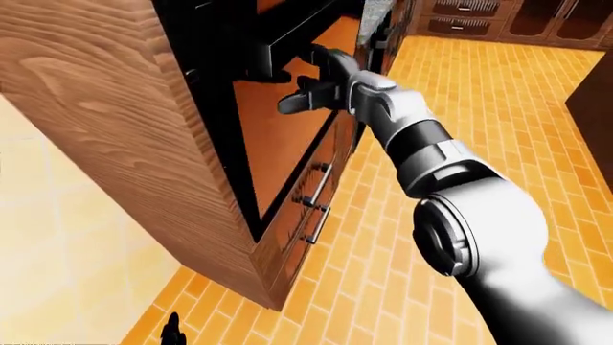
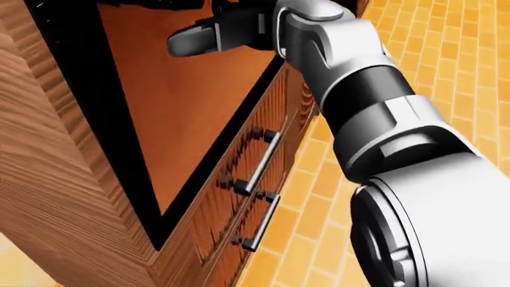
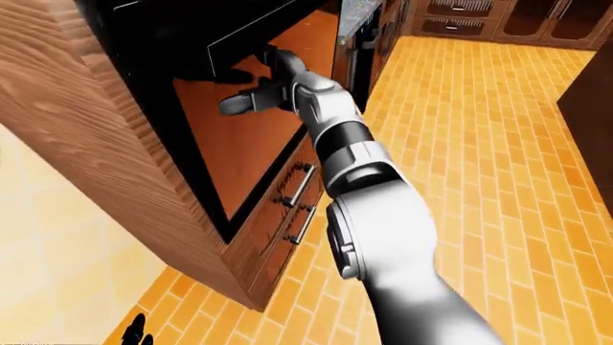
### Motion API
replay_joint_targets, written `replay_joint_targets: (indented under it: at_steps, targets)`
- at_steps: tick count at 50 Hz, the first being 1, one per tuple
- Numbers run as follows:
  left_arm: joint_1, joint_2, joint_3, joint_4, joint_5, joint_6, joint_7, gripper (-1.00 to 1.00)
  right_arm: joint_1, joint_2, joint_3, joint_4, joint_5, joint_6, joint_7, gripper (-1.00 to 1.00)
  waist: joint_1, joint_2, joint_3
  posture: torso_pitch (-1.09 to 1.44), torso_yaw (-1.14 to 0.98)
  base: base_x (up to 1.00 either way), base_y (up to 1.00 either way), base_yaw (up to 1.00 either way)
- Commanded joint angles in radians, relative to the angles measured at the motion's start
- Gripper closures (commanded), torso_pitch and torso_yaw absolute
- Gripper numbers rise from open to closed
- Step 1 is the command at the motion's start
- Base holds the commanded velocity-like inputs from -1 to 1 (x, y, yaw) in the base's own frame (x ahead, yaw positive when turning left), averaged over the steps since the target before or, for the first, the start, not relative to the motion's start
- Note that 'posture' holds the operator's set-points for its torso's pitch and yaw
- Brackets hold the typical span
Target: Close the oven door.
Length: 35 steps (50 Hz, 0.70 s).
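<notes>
up high, right hand (image 3: 254, 97) fingers meet the oven door (image 3: 244, 144) edge

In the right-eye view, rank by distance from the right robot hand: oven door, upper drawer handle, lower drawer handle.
From the right robot hand:
1. Oven door, directly at the hand, its orange panel extending below it.
2. Upper drawer handle, below the door.
3. Lower drawer handle, lower again, nearer the floor.

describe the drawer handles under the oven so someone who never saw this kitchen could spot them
Start at the tall wood-grain cabinet filling the head view's left. Below the black-framed oven front, where the right hand reaches, sit wooden drawer fronts. The handles are two slim silver bars on dark posts, one after the other; nothing else on that wood is metal.
</notes>
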Motion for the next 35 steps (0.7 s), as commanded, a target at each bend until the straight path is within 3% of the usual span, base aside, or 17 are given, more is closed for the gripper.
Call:
replay_joint_targets:
  at_steps: [1,19,35]
  targets:
    - [-0.004,0.015,0.006,-0.014,-0.006,-0.021,0.002,-1.0,-0.057,0.008,-0.005,-0.051,-0.013,-0.043,0.028,-1.0,0.002,0.005,-0.025,0.0,0.0,0.0,0.0,0.0]
    - [-0.002,0.018,0.011,-0.013,-0.008,-0.022,-0.002,-1.0,-0.066,0.16,0.053,-0.053,-0.204,-0.04,0.091,-1.0,-0.003,0.022,-0.021,0.0,0.0,0.0,0.0,0.0]
    - [-0.001,0.016,0.012,-0.013,-0.011,-0.021,-0.005,-1.0,-0.065,0.254,0.067,-0.065,-0.255,-0.04,0.104,-1.0,-0.026,0.036,-0.02,0.0,0.0,0.0,0.0,0.0]
